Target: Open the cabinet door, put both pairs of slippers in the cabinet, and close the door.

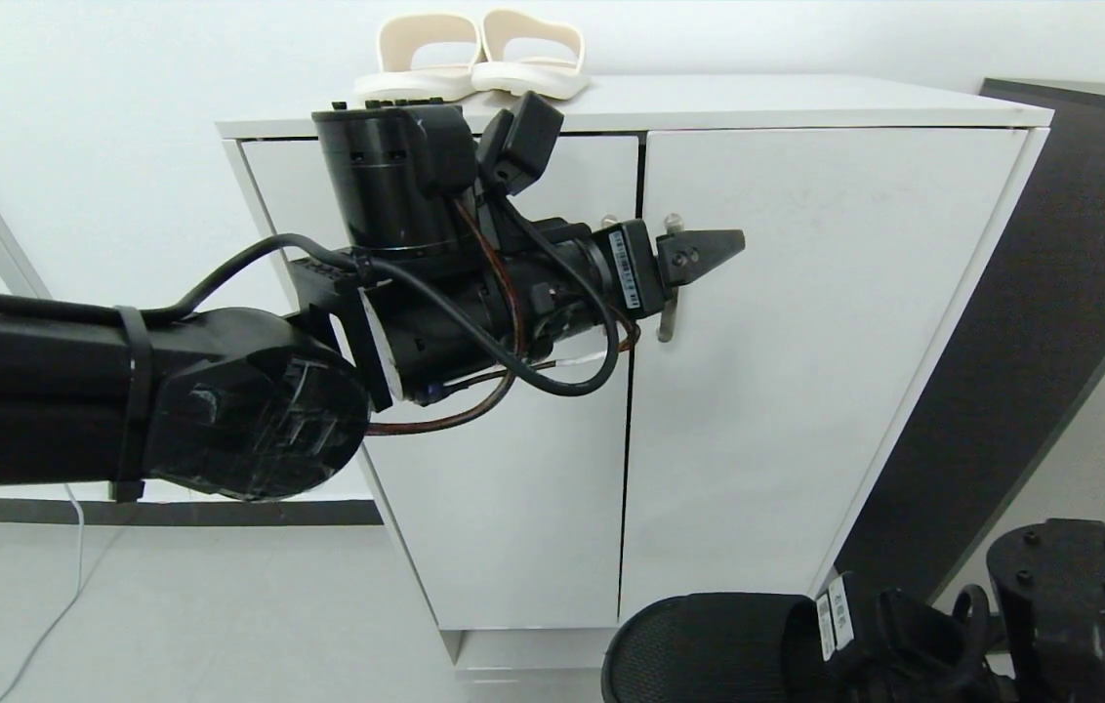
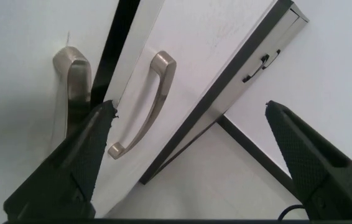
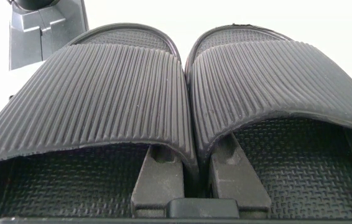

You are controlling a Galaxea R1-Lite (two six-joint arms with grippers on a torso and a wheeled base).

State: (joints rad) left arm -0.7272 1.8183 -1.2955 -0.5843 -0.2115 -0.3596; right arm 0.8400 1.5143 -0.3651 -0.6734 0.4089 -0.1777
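Observation:
A white cabinet [image 1: 806, 342] stands before me with both doors shut. Its two metal handles meet at the middle seam: the left door's handle [image 2: 70, 81] and the right door's handle [image 2: 148, 106]. My left gripper [image 1: 709, 252] is open just in front of them, and the right door's handle lies between the spread fingers [image 2: 83, 162]. A cream pair of slippers [image 1: 474, 59] rests on the cabinet top. Low on the right, my right gripper [image 3: 194, 180] is shut on a black ribbed pair of slippers [image 1: 699, 644], pinching their inner sides together.
A dark panel [image 1: 1050, 293] leans along the cabinet's right side. A thin white cable [image 1: 74, 586] trails over the grey floor on the left. A white wall runs behind the cabinet.

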